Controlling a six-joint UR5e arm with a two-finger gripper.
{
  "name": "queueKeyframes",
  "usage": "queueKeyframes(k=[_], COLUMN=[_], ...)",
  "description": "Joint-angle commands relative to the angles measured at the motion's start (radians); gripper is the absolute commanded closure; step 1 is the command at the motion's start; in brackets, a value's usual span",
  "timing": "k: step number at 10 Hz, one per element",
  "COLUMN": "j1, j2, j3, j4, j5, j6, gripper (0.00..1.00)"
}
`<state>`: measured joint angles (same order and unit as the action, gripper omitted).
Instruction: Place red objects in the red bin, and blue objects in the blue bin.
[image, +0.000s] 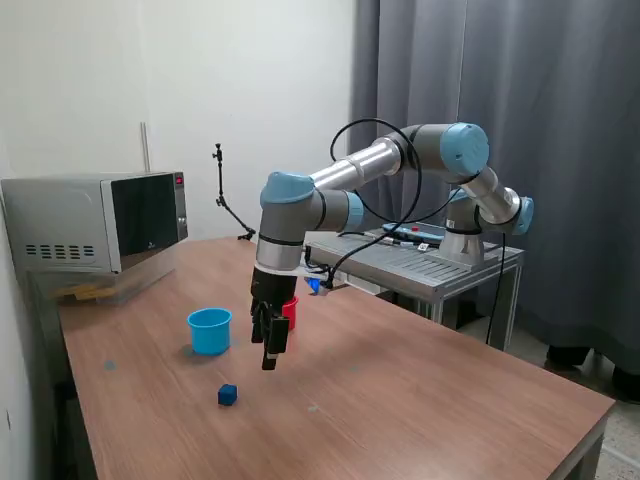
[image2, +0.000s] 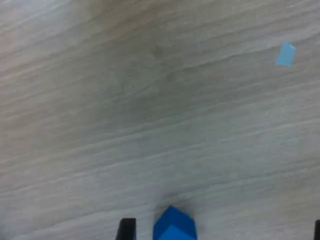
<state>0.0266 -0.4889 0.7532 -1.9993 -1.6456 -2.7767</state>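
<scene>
So the gripper (image: 272, 352) is seen hanging over the table (image: 420, 400) a bit left of centre in the exterior frame, pointed down, with nothing held between the fingers; whether it's spread wide or only partly can't really be told from that view. In the wrist view two dark finger tips (image2: 126, 229) are caught at the bottom edge, well apart, so it looks released. One dark blue cube (image: 228, 395) is spotted on the wood in the lower left-centre of the exterior frame, just below and to the left of the gripper, not touched by it; the same cube (image2: 174, 226) is cut off at the bottom of the wrist frame between the tips. The light blue bin (image: 210, 330) is parked upright left of the gripper. The red bin (image: 290, 312) is mostly hidden behind the arm, only a sliver is seen. A small pale blue scrap (image2: 285, 54) is noticed on the table in the wrist frame's upper right. A microwave (image: 100, 235) is set at the far left.
</scene>
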Motion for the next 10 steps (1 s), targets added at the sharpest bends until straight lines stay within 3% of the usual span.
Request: queueKeyframes(k=[1, 2, 6, 10], j1=[0.009, 0.009, 0.009, 0.003], j2=[0.029, 0.039, 0.089, 0.113], j3=[-0.046, -0.057, -0.106, -0.135], j4=[-0.006, -0.012, -0.01, -0.007], j5=[0.001, 0.0, -0.01, -0.013], j6=[0.09, 0.165, 0.311, 0.394], gripper=[0.0, 0.0, 0.0, 0.0])
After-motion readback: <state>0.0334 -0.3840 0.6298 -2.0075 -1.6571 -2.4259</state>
